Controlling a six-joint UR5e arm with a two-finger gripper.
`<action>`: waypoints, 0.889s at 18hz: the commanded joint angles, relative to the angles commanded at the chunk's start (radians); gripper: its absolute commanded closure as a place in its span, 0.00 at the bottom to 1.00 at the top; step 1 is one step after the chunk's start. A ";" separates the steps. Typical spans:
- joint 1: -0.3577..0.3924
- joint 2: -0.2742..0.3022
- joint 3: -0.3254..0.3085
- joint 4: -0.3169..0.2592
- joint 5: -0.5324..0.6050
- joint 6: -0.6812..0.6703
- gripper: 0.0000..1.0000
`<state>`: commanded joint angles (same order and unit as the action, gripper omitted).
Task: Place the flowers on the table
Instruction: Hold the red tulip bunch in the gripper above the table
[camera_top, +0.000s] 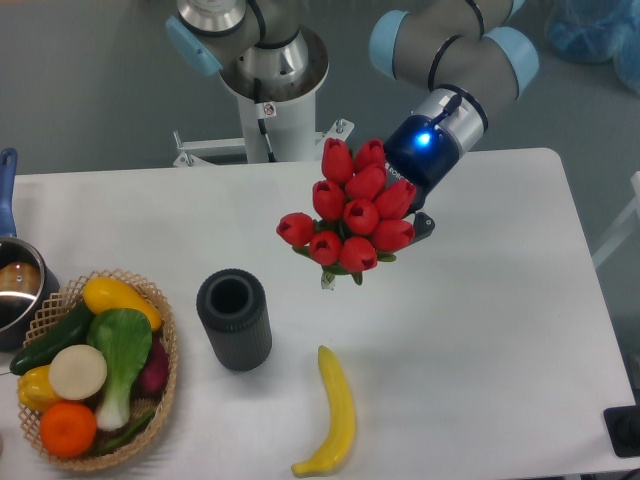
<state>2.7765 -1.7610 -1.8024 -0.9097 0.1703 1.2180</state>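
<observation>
Centre frame, we log a bunch of red tulip buds on green stems (352, 214), raised above the white matte table (480, 330). The two-finger gripper (420, 222) sits behind the bunch; whether its fingers grip, we cannot tell. Lower down: dark ribbed cylinder vase (234, 319), yellow banana (332, 414).

gripper (412, 222) fingers hidden behind flowers (350, 215) | stems below gripper mostly unseen | pot (15, 285) far left cut by edge

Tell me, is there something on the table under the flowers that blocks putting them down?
Nothing visible does. The flowers hang at the gripper over bare table; the dark vase and the banana lie off to the side.
</observation>
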 joint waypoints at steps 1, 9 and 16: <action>-0.002 0.002 -0.005 0.002 0.000 0.002 0.60; 0.014 0.003 0.006 0.000 0.005 -0.023 0.60; 0.005 0.044 0.008 0.000 0.164 -0.040 0.60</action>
<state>2.7811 -1.7165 -1.7948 -0.9097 0.3343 1.1781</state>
